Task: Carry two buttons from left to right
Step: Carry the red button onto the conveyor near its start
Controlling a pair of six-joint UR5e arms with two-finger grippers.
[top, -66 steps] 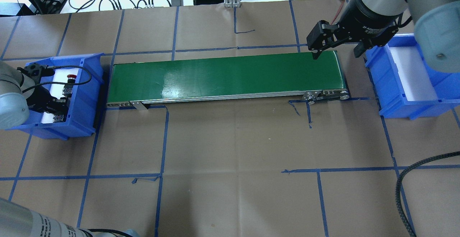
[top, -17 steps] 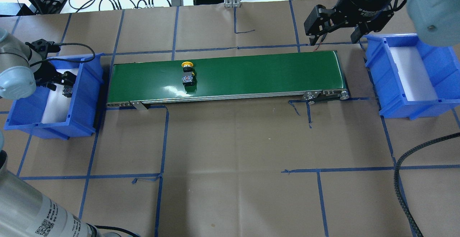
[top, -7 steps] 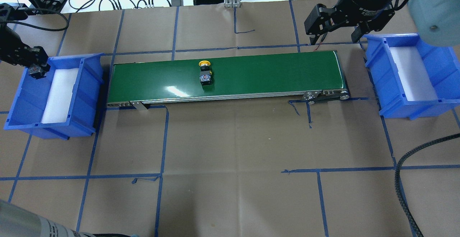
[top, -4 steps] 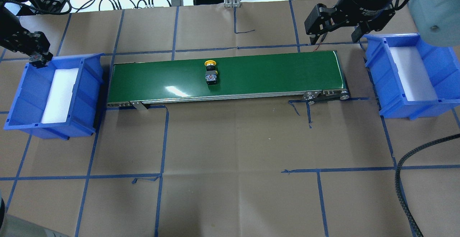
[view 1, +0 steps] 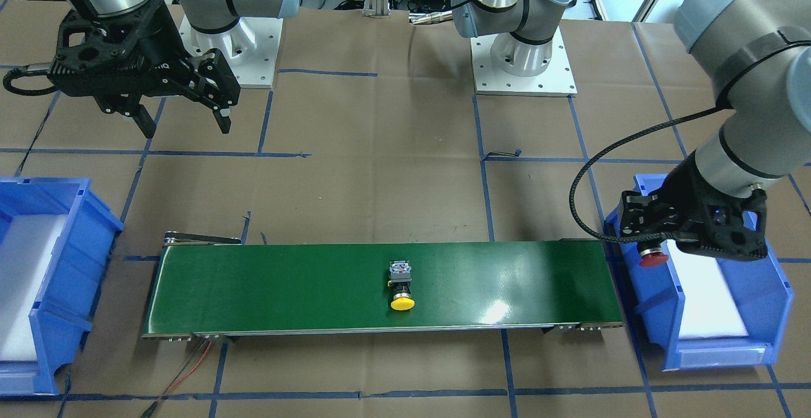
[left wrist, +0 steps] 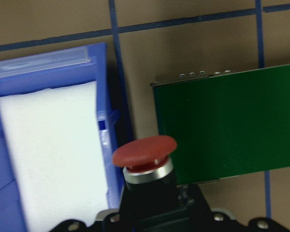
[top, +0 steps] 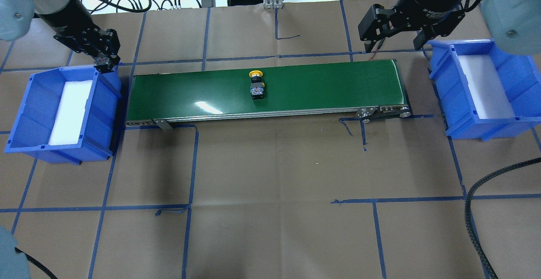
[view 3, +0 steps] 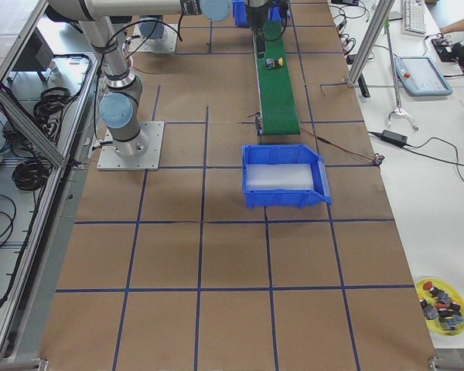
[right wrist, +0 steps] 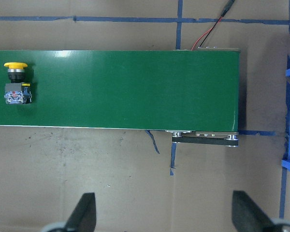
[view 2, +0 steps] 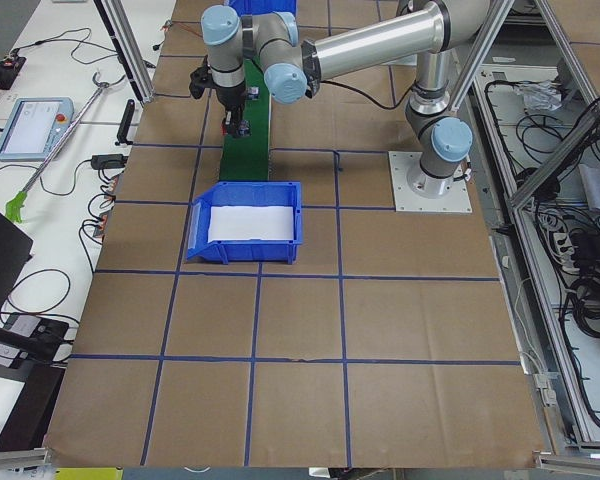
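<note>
The red-capped button [view 1: 653, 260] hangs in my left gripper [top: 102, 61], which is shut on it above the gap between the left blue bin [top: 25, 101] and the belt's left end. In the left wrist view its red cap [left wrist: 145, 152] points away from the camera. The yellow-capped button [top: 256, 85] lies on its side near the middle of the green conveyor belt [top: 329, 84]; the right wrist view shows the yellow-capped button [right wrist: 17, 82] at far left. My right gripper [top: 395, 38] hovers open and empty above the belt's right part.
The right blue bin [top: 517, 84] with white foam inside stands past the belt's right end. The left bin holds only white foam [top: 69, 110]. A black cable [top: 473, 211] loops over the table's near right. Blue tape lines cross the brown paper.
My left gripper has lifted the red-capped button out of the left bin and swung it toward the belt's left end. The yellow-capped button has ridden the belt rightward. The right gripper has hardly moved.
</note>
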